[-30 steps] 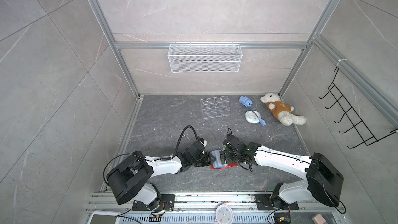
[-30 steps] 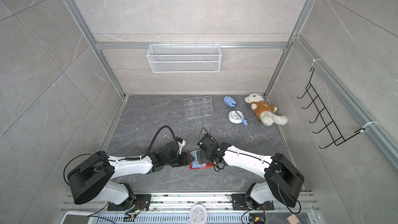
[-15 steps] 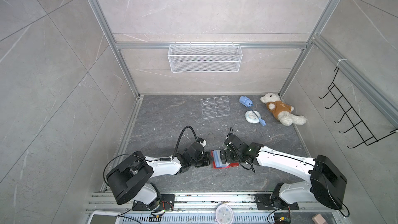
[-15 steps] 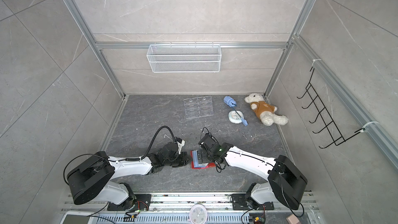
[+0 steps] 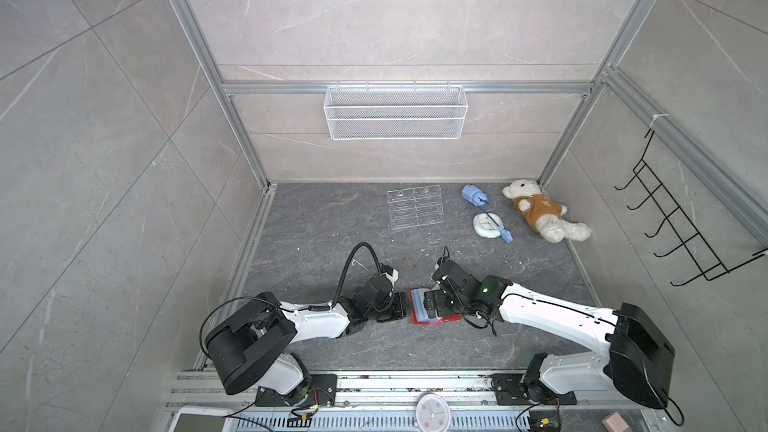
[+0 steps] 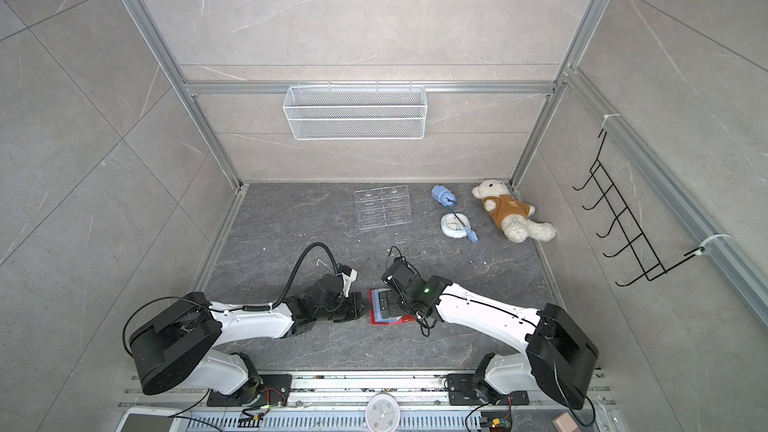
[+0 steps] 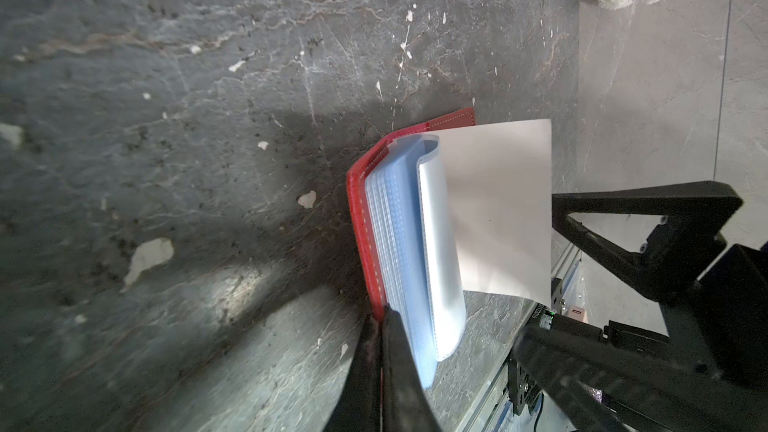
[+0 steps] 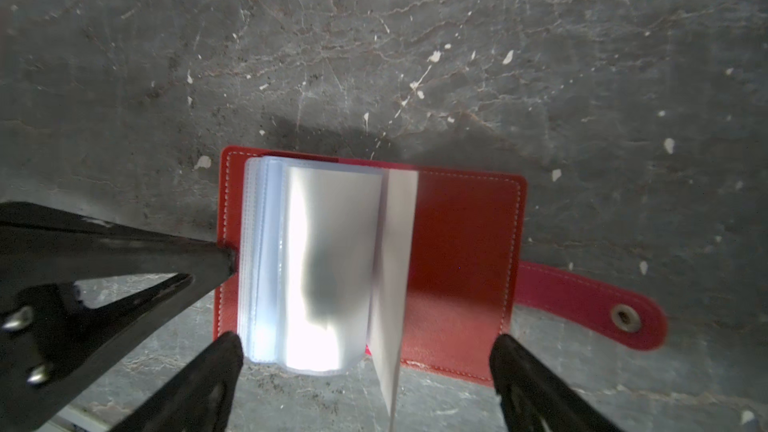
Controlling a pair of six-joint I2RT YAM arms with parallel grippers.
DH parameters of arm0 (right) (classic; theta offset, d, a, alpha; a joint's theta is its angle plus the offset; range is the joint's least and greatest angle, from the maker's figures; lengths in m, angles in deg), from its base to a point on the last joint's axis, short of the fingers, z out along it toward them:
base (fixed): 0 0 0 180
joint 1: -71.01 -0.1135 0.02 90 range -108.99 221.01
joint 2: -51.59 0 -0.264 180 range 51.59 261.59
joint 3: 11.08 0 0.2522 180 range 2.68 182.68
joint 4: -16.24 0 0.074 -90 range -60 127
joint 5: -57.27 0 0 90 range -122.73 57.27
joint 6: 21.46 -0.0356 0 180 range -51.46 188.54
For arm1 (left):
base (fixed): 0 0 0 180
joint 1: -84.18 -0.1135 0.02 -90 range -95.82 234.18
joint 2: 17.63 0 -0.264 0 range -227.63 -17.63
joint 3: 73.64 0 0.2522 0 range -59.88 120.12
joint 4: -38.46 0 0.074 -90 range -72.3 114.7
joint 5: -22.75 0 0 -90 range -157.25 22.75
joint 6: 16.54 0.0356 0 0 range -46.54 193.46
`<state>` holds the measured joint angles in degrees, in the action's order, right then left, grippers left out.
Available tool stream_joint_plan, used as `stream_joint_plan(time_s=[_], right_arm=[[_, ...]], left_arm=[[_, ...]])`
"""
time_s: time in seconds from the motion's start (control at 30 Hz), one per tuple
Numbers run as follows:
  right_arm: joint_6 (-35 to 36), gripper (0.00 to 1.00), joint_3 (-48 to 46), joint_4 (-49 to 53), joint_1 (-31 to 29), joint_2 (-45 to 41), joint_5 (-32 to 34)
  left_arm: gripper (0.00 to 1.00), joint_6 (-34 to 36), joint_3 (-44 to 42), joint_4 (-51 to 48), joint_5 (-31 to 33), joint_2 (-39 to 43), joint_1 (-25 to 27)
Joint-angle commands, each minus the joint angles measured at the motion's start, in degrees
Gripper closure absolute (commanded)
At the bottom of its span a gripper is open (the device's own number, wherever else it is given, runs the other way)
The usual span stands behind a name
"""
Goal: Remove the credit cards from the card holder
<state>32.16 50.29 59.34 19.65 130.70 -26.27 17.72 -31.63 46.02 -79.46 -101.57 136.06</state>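
Note:
The card holder [image 5: 441,319] [image 6: 379,321] lies open on the grey floor, a red booklet with its snap tab [image 8: 602,309] stretched out flat. Its pale blue and clear sleeves [image 8: 332,263] [image 7: 399,243] fan upward, and one white leaf [image 8: 395,263] [image 7: 498,201] stands on edge. My left gripper [image 7: 380,314] [image 5: 405,305] is shut on the edge of the red cover [image 7: 360,218]. My right gripper [image 8: 365,344] [image 5: 432,305] hovers open just over the sleeves, one fingertip on each side of the booklet. The credit cards are hidden.
At the back stand a clear acrylic stand [image 5: 415,206], a blue gadget [image 5: 471,195], a round white dial [image 5: 486,224] and a teddy bear [image 5: 540,214]. A wire basket [image 5: 395,112] hangs on the back wall and a black hook rack [image 5: 681,226] on the right wall.
My left gripper's jaws have closed onto the red cover's edge. The right gripper has stayed open over the booklet, hardly moving.

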Motion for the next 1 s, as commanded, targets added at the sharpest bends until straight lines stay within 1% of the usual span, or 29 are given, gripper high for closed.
stream_joint_plan(time_s=[0.0, 0.33, 0.47, 0.7, 0.97], right_arm=[[-0.18, 0.04, 2.56, 2.0, -1.27, 3.18, 2.07], [-0.18, 0.04, 3.75, 0.11, -1.47, 8.1, 2.97], [-0.44, 0.04, 3.67, 0.69, -1.38, 9.09, 4.79], [-0.97, 0.04, 2.43, 1.2, -0.34, 7.82, 6.85], [-1.24, 0.05, -0.34, 2.74, 2.54, 4.82, 8.75]], left_arm=[[1.0, 0.08, -0.47, 3.13, -0.61, 1.19, 0.24], [1.0, 0.37, -0.61, 3.5, -0.88, 2.1, 0.42], [1.0, 0.46, -0.79, 3.48, -0.63, 2.38, 0.45], [1.0, 0.64, -0.99, 2.59, -0.25, 2.99, 0.42], [1.0, 0.92, -1.58, 1.6, 0.43, 4.13, 0.46]])
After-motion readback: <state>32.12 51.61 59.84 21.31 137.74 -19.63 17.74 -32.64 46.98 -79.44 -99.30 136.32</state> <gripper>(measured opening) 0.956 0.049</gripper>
